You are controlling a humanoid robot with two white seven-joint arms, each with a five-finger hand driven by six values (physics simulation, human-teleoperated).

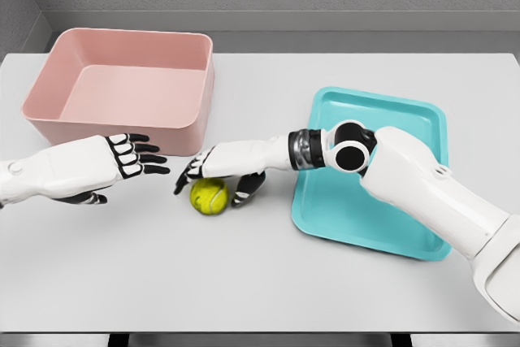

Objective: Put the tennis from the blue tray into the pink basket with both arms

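Standing over a pale grey table, a white humanoid robot reaches in with both arms. No brand, label or writing can be read on anything here.

The tennis ball, yellow-green with a faint seam, lies on the bare table just below centre, between the two containers and in neither of them. The right hand arches over it from the three o'clock side, palm down. Its fingers curve around the ball, dark fingertips pointing toward nine o'clock and a thumb dropping on the ball's right side. Whether the fingers actually press the ball cannot be told.

The left hand comes in from nine o'clock and hovers beside the ball, apart from it. Its fingers are held straight and slightly fanned, gripping nothing.

The pink basket, a deep rounded-corner tub, stands at about ten o'clock on the table, with nothing visible inside. The blue tray, shallow and turquoise, lies at about three o'clock, turned slightly askew, with the right arm crossing above its whole width.

The table is smooth and matte, casting soft shadows under the hands and ball. Behind it at twelve o'clock rises a plain grey wall, meeting another wall in the upper-left corner.
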